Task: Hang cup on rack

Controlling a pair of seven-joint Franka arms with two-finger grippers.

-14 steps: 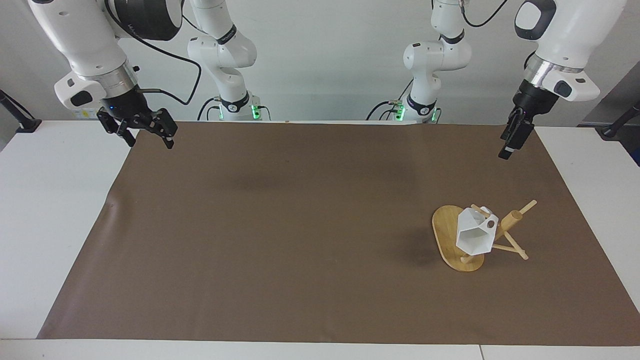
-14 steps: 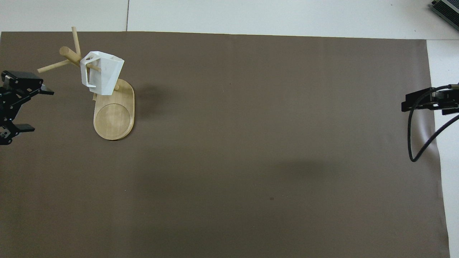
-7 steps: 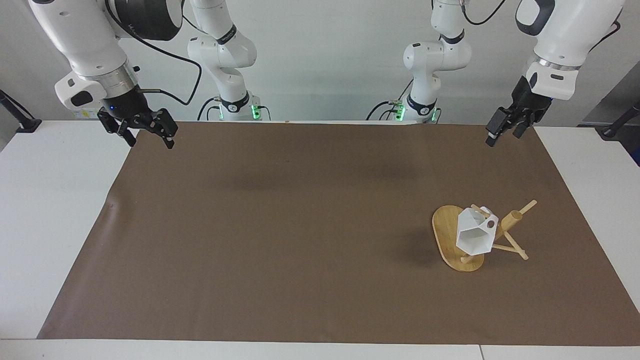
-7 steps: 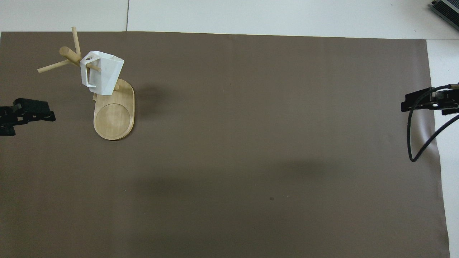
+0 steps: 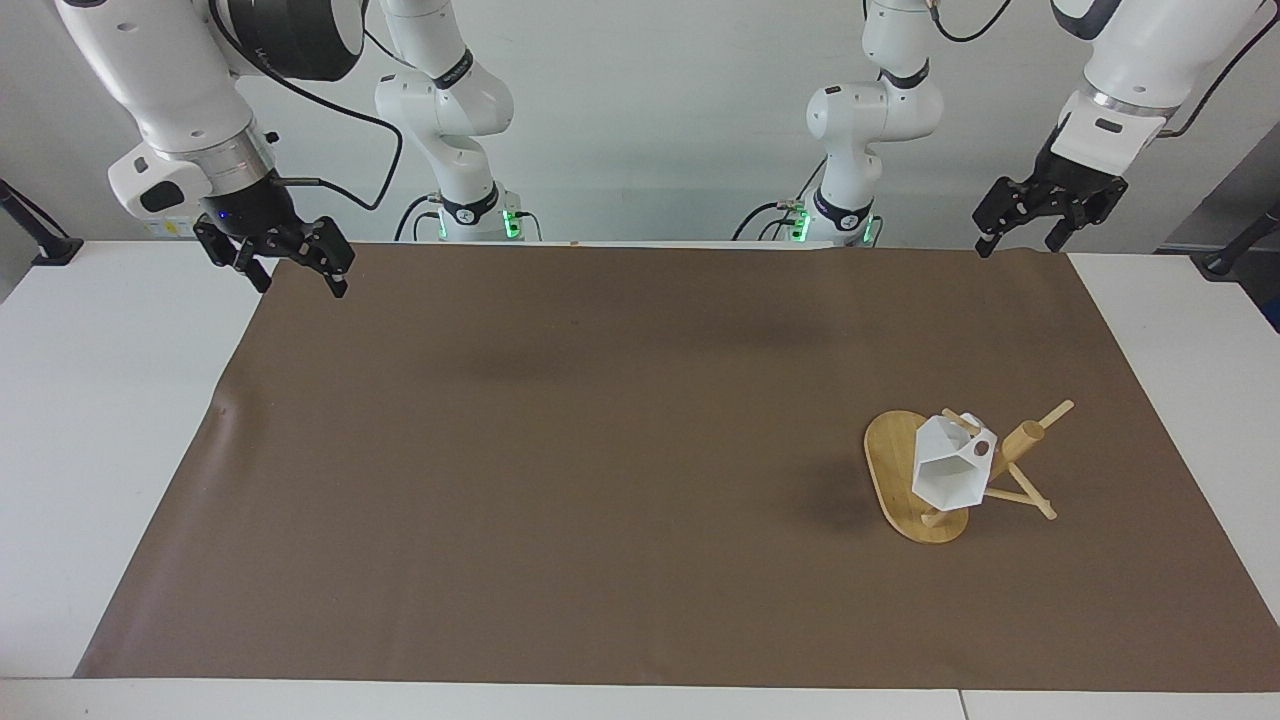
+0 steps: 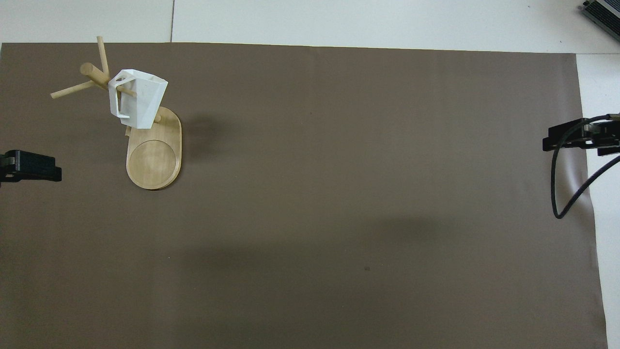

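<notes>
The white faceted cup (image 5: 948,474) hangs by its handle on a peg of the bamboo rack (image 5: 1022,440), tilted, over the oval base (image 5: 888,458). In the overhead view the cup (image 6: 140,99) hangs above the rack base (image 6: 154,160). The rack stands toward the left arm's end of the table. My left gripper (image 5: 1018,243) is open and empty, raised over the mat's corner by the robots' edge, well apart from the rack. My right gripper (image 5: 300,283) is open and empty; that arm waits over the mat's corner at its own end.
A brown mat (image 5: 600,450) covers most of the white table (image 5: 100,400). A black cable (image 6: 564,194) loops from the right arm.
My left gripper has risen and drawn back from the rack toward the robots' edge, turning so both fingers show spread. The cup, rack and right arm have not moved.
</notes>
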